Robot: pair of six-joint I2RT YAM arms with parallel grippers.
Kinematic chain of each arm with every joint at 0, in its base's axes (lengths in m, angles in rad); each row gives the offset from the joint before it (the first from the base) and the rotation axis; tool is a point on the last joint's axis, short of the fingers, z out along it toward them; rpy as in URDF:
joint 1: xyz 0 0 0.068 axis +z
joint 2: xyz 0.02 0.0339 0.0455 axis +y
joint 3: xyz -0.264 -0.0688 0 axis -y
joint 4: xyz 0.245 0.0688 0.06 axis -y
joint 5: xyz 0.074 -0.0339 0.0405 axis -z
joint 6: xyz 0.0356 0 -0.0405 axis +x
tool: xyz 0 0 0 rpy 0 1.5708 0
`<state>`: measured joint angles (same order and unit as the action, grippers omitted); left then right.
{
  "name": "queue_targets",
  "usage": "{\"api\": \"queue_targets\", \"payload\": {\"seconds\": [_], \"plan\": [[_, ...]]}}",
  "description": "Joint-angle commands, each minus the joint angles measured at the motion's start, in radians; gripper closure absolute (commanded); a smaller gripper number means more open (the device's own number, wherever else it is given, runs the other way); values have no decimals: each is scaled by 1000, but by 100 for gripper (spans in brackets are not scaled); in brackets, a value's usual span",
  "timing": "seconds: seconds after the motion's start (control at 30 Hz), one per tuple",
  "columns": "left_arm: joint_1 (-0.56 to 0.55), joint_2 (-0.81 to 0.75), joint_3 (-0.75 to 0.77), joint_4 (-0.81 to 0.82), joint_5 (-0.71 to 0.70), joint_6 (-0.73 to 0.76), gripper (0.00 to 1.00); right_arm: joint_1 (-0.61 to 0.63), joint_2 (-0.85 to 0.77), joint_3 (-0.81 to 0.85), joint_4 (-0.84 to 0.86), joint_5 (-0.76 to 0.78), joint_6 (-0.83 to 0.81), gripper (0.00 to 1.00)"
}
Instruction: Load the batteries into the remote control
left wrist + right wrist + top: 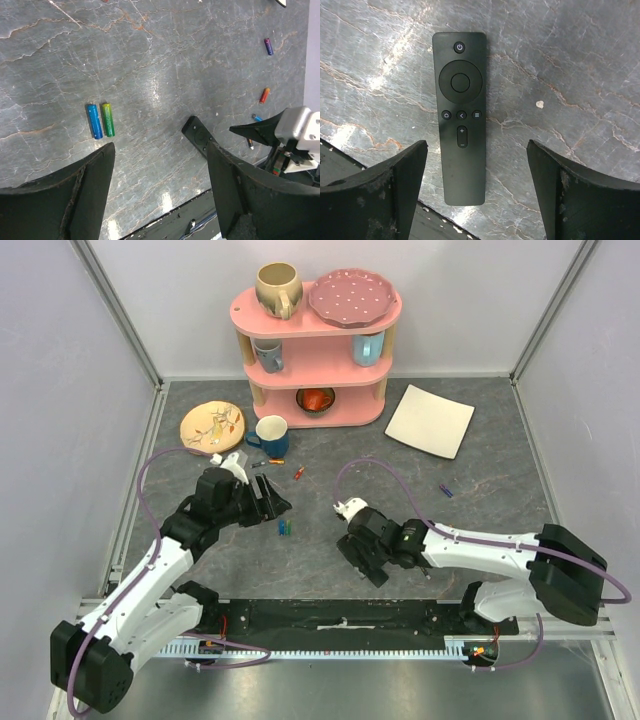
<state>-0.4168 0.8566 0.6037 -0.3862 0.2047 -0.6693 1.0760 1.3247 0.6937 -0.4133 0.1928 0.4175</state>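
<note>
Nearest the arm bases, the right gripper [476, 146] hangs over the remote control [460, 100] with its jaws spread wide and clamped on nothing. The remote lies flat on the grey table [580, 75], button face up. Its long axis runs straight out from the wrist, so it passes between the two fingers and crosses their closing line at right angles. The plain tail end sits in the gap, a little off centre, with bare table on either side and neither finger touching it. A straight drop and a squeeze across the narrow width looks enough to catch it. The battery bay is presumably on the hidden underside, so the remote would likely need turning over, and no back cover can be made out. A little farther out, the left gripper [160, 147] is likewise parted and empty. Just ahead of one of its fingers, outside the gap, a blue battery [94, 121] and a green battery [108, 120] lie side by side, a narrow gap between them, their long axes also pointing away from the wrist. The left arm is the nearer to this pair. Farther still lie an orange battery [298, 473] and, well apart on the right arm's side, a purple battery [446, 490].
</note>
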Motion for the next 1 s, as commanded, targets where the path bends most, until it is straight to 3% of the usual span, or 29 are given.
{"api": "queue_targets", "payload": {"seconds": [0.0, 0.77, 0.97], "plan": [[-2, -18, -1, 32, 48, -29, 21, 2, 25, -16, 11, -15, 33, 13], [-2, -28, -12, 21, 21, -32, 22, 2, 100, -20, 33, -61, 30, 38], [-2, -33, -7, 10, 2, -29, 22, 2, 79, -16, 28, -35, 64, 58]]}}
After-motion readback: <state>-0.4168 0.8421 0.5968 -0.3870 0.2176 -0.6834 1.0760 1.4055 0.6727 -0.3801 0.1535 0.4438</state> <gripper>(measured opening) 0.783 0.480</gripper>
